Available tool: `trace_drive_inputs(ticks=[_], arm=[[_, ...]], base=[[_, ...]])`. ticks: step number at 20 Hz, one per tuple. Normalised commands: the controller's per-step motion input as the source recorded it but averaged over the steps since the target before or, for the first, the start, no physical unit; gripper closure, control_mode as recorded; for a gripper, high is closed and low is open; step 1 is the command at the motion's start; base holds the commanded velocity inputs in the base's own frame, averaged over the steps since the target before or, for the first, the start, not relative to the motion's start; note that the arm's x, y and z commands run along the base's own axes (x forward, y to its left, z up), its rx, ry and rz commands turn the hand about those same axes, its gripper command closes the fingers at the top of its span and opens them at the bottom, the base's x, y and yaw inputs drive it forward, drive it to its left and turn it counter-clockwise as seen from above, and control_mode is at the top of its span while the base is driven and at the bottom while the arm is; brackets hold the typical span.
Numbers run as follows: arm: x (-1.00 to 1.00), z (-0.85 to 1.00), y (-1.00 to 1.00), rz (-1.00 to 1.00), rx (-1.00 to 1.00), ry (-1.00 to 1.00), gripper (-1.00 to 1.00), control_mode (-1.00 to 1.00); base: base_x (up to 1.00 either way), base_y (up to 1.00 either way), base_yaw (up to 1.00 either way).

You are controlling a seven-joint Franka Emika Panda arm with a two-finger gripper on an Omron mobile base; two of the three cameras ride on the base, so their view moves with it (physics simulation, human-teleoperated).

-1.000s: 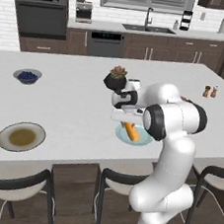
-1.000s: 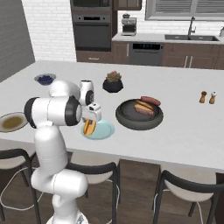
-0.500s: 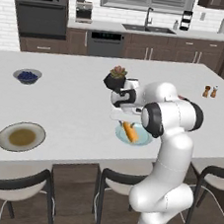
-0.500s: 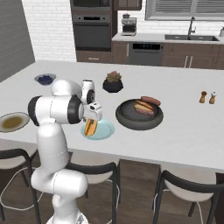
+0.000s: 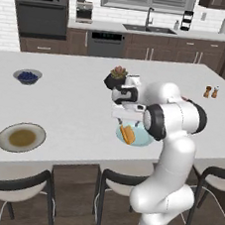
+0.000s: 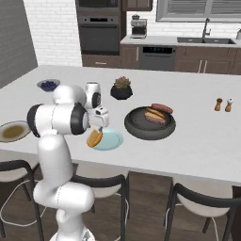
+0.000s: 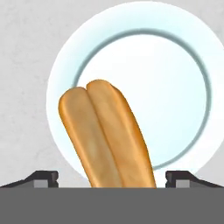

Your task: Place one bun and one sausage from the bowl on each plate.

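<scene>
Pincer spread wide over the light blue plate, gripping nothing.

The bun lies between the two fingertips, free of both, reaching from the pincer out across the plate. It looks light, soft and easily crushed, best taken gently across its middle. The hand view shows the bun's split and the gaps either side; the right base view shows the dark bowl just beyond, with a second bun and sausages inside.
</scene>
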Motion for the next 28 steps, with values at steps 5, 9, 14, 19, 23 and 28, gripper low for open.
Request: trace_drive_inputs(ticks=[5,9,14,19,23,28], arm=[[-0.28,0.61,-0.28,-0.06,-0.08,0.02,-1.00,-1.00],[-0.12,0.57,-0.62,-0.02,-0.09,0.00,-1.00,-1.00],[0.00,0.55,-0.81,0.00,-0.07,-0.08,-1.00,-1.00],[-0.01,0.41,-0.93,0.00,-0.04,-0.14,-1.00,-1.00],[-0.51,0.02,-0.77,0.00,0.00,-0.37,-1.00,-1.00],[-0.29,0.11,-0.72,0.01,-0.04,-0.21,-1.00,-1.00]], base=[[0.00,0.00,0.00],[0.00,0.00,0.00],[0.00,0.00,0.00],[0.00,0.00,0.00],[0.00,0.00,0.00],[0.00,0.00,0.00]])
